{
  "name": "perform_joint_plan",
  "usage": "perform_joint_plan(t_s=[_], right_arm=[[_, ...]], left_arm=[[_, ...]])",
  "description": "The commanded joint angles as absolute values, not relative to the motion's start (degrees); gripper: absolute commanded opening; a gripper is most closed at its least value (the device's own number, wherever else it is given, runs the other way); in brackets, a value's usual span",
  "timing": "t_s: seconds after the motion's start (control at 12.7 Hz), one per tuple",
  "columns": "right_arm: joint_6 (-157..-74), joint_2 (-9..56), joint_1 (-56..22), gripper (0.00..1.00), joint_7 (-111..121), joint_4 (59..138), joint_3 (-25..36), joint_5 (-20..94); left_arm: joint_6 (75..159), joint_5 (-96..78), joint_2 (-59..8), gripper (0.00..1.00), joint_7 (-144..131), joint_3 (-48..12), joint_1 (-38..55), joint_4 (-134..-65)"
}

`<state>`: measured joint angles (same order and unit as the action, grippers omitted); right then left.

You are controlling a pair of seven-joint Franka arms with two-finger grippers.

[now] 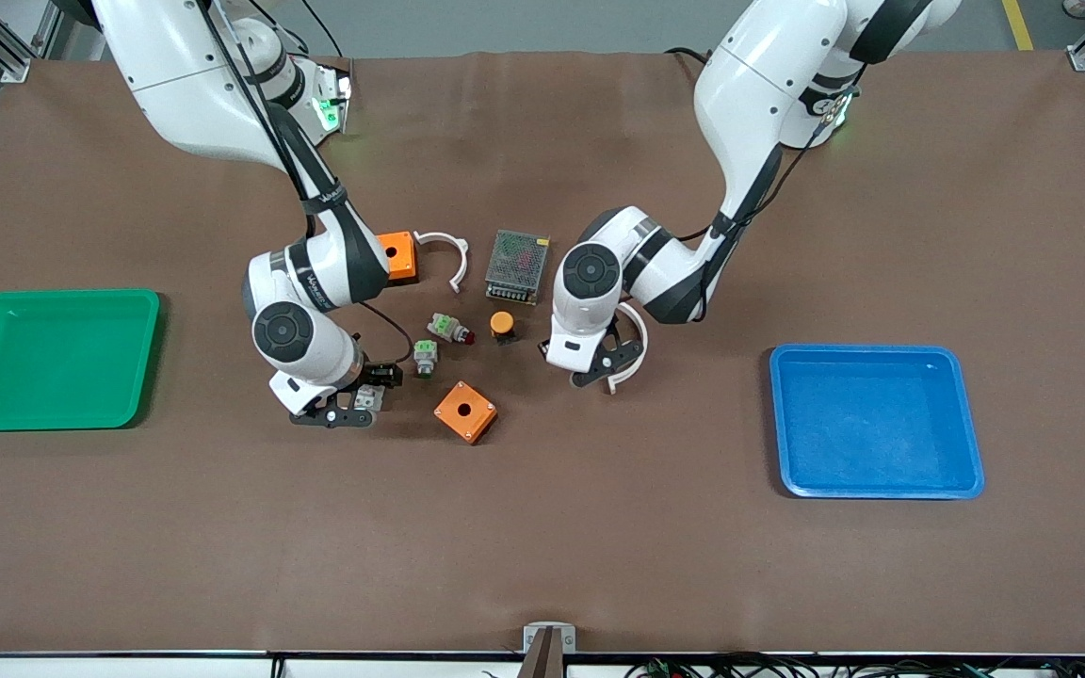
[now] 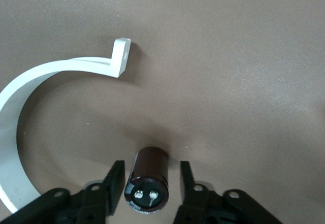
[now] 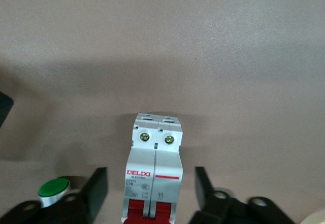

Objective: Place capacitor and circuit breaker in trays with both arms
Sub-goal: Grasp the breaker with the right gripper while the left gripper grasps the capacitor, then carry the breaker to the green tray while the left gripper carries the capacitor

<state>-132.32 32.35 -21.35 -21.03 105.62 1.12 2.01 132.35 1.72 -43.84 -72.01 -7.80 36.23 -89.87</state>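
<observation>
Capacitor (image 2: pixel 147 180): stands upright on the brown table (image 1: pixel 542 546), low centre of the left wrist frame, straddled by the left gripper (image 2: pixel 150 183); its long axis runs along the line of the fingers, terminal end toward the camera.
Left gripper state: spread, a gap on each side of the capacitor, nothing grasped yet.
Left gripper place: centre of the front frame, low over the table, beside a white curved clamp (image 2: pixel 30 102).
Circuit breaker (image 3: pixel 153 170): flat on the table, low centre of the right wrist frame, between the right gripper's (image 3: pixel 151 193) fingers; long axis points away from the palm, red levers nearest it.
Right gripper state: spread wide, clear of both flanks.
Right gripper place: left of centre in the front frame.
Coming move, by my reading: each hand needs only to close.
Green tray (image 1: pixel 53 414): far left, empty.
Blue tray (image 1: pixel 877 490): right, empty.
Nearer tray: green for the right arm, blue for the left.
</observation>
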Motion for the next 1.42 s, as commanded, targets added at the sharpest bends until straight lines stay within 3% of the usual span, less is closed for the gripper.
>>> perform_joint_plan(t_s=[0.0,0.08,0.24,0.39,0.87,1.11,1.34], right_arm=[[-132.4,32.2,-21.3,0.5,-22.1,105.5,1.0,2.2],[-132.4,32.2,-21.2,0.39,-22.1,105.3,1.0,2.3],[-131.8,32.0,-20.8,0.25,-22.0,104.9,1.1,2.3],[-129.7,30.5,-19.3,0.24,-21.4,104.3,1.1,2.3],[-100.5,23.6,-7.7,0.24,-15.8,94.0,1.6,1.3],[-97.0,22.3,2.9,0.24,-6.7,94.2,1.6,-1.8],[-99.7,22.8,12.5,0.24,6.4,94.0,1.5,-5.7]], left_arm=[[132.6,3.0,-44.0,0.14,-72.5,-7.4,36.7,-88.9],[132.6,3.0,-43.8,0.02,-72.2,-7.4,36.7,-88.8],[132.0,3.1,-42.6,0.01,-70.7,-7.1,35.6,-89.0],[127.4,3.0,-38.3,0.0,-64.6,-7.1,31.8,-89.7],[118.0,3.0,-29.6,0.0,-48.5,-7.1,20.8,-90.0],[116.3,3.1,-26.8,0.0,-39.2,-6.9,13.6,-95.5],[116.6,10.4,-26.1,0.0,-28.9,-7.2,4.9,-99.6]])
